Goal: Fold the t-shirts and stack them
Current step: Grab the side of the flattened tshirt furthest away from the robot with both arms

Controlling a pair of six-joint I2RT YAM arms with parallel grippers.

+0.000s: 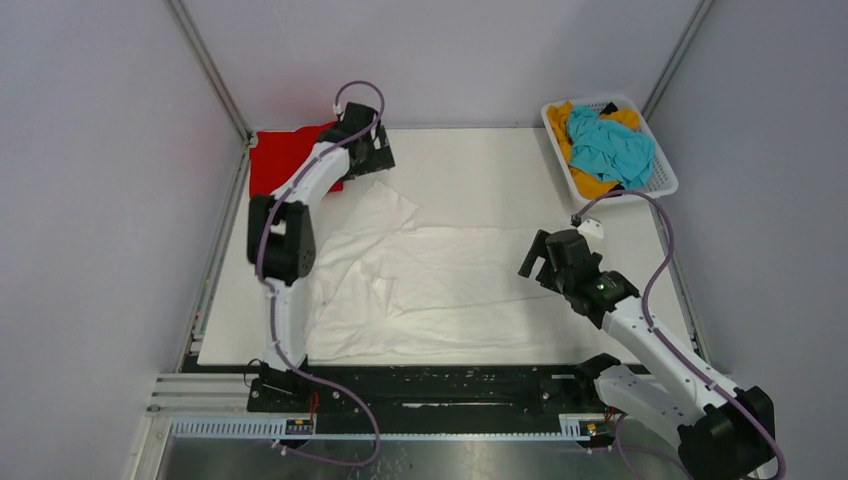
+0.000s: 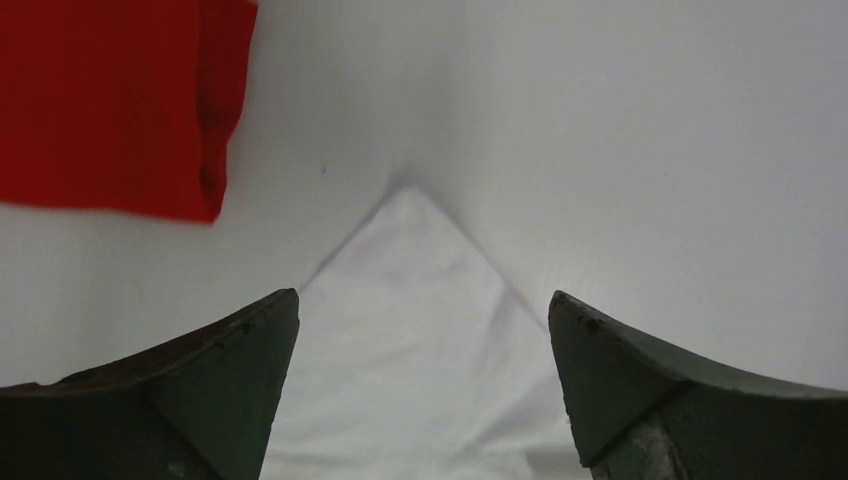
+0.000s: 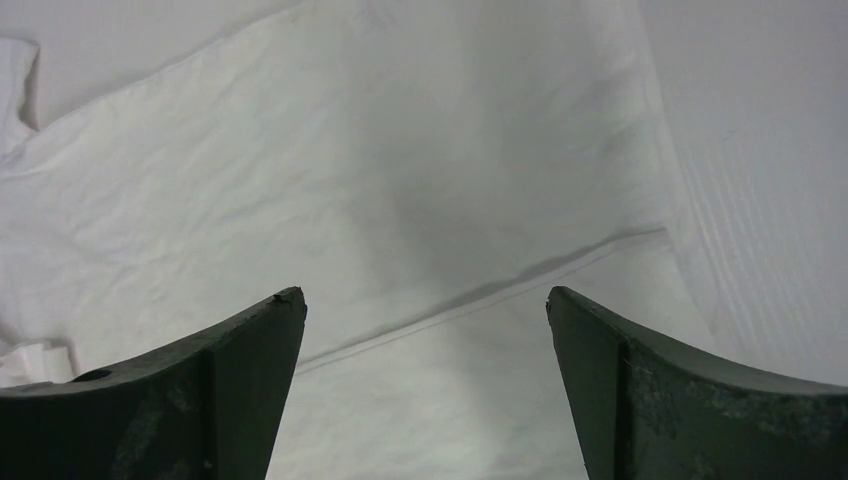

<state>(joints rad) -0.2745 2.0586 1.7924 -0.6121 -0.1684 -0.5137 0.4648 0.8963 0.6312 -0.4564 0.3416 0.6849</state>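
The white shirt (image 1: pixel 430 290) lies spread on the table (image 1: pixel 480 165) for folding. The red shirt (image 1: pixel 285 158) sits folded far left, likely starting your stack. The teal shirt (image 1: pixel 612 148) and yellow shirt (image 1: pixel 592 186) fill the basket (image 1: pixel 672 180). Your left gripper (image 2: pixel 423 305) hangs wide open and empty over a shirt corner, and your right gripper (image 3: pixel 425 300) does likewise over the hem.
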